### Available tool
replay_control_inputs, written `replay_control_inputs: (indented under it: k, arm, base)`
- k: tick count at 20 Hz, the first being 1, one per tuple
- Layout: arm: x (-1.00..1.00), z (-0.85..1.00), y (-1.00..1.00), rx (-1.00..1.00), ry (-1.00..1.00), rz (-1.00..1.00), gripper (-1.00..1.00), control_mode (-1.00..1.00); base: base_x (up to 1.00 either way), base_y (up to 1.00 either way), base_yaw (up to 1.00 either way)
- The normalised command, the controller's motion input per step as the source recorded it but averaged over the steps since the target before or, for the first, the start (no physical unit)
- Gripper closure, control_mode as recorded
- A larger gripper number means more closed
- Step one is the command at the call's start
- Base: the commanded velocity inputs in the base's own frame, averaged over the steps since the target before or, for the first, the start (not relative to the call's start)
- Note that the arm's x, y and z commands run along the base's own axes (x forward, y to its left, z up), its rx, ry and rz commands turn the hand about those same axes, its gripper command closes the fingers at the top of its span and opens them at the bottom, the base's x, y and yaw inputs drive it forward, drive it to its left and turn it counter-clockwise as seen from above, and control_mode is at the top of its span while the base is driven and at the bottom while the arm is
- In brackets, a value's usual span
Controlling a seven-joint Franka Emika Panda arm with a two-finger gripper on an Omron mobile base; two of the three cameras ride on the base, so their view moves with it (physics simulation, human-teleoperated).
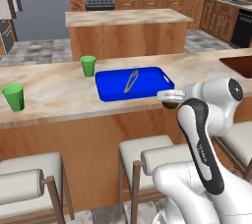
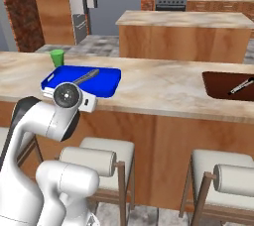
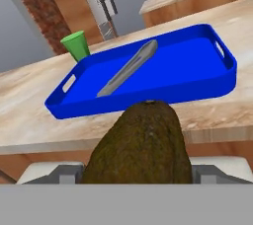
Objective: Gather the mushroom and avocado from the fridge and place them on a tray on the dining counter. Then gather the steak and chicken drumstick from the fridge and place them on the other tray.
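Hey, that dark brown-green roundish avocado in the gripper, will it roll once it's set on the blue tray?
The dark brown-green roundish avocado looks rounded, so it may roll a little. The bright blue tray has a raised rim that would likely stop it.

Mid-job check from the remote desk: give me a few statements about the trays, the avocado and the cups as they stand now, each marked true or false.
1. The dark brown-green avocado sits between the gripper fingers. True.
2. The avocado already lies on the bright blue rectangular tray. False: it is short of the tray's near rim, at the edge of the beige marble-look dining counter.
3. A grey pair of tongs lies on the blue tray. True.
4. The blue tray also holds a mushroom. False: the tongs are all that lies on it.
5. The dark reddish-brown tray is stacked on the blue one. False: it lies apart, farther along the counter.
6. Two green cups stand on the counter. True.
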Motion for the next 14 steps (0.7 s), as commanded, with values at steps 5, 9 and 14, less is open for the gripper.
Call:
replay_control_inputs:
  k: [5, 9, 14]
  arm:
    - [0.00, 0.00, 0.00, 0.00, 0.00, 0.00, 1.00, 1.00]
    - [-0.01, 0.68, 0.08, -0.03, -0.01, 0.00, 1.00, -1.00]
    - [0.19, 0.99, 0.10, -0.08, 0.00, 0.00, 1.00, -1.00]
  base:
    - [0.03, 0.03, 0.00]
    - [-0.01, 0.03, 0.00]
    - [0.00, 0.00, 0.00]
